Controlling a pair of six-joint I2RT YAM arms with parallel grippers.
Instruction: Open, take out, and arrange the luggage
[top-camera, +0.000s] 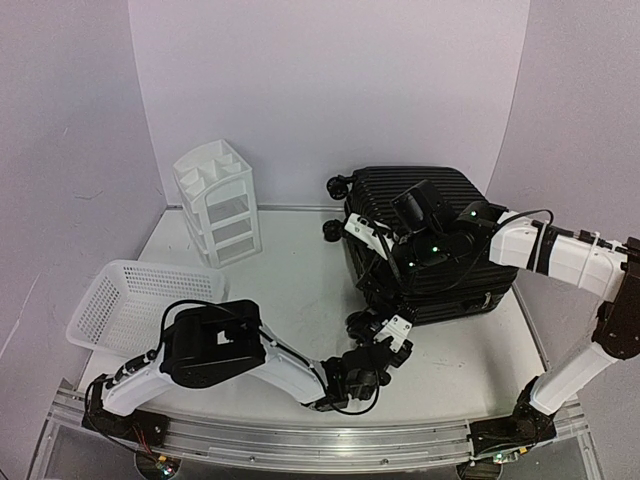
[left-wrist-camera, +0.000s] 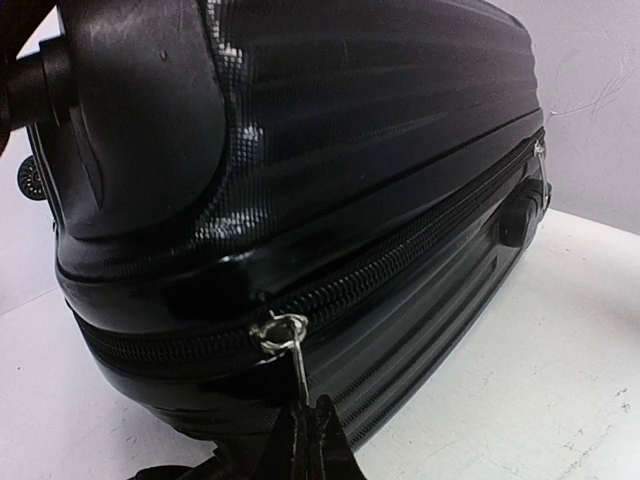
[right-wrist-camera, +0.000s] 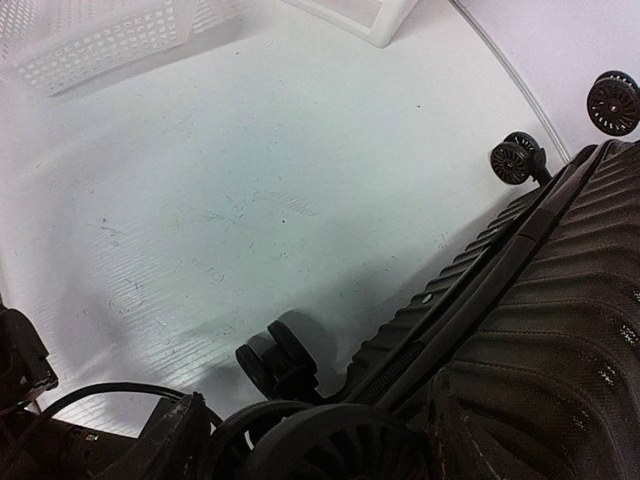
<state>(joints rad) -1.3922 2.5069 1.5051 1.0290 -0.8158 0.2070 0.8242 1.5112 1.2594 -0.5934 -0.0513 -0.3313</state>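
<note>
While it is lying flat on its side, closed, the suitcase (top-camera: 450, 185) is taking up the far right part of the table (top-camera: 290, 290), with its black hard shell showing long raised ribs and a fine woven-looking grain that is catching the light. A toothed zip (left-wrist-camera: 400, 255) is running around the seam between the two shell halves, and a small metal pull tab (left-wrist-camera: 290, 345) is hanging from it at the near rounded corner. Small black wheels (right-wrist-camera: 515, 158) are sticking out from the left end of the case, ridged around their rims.

The left gripper (left-wrist-camera: 308, 425) is reaching in low at that near corner, its dark fingers pressed together and pinching the pull tab. The right gripper (top-camera: 372, 238) is reaching down at the near left corner of the case, its fingers around a wheel there.

Well apart to the left, a white plastic basket (top-camera: 120, 300) with mesh walls is sitting at the table's left edge, and a small white drawer unit (top-camera: 220, 205) is standing upright toward the back, between the basket and the suitcase
</note>
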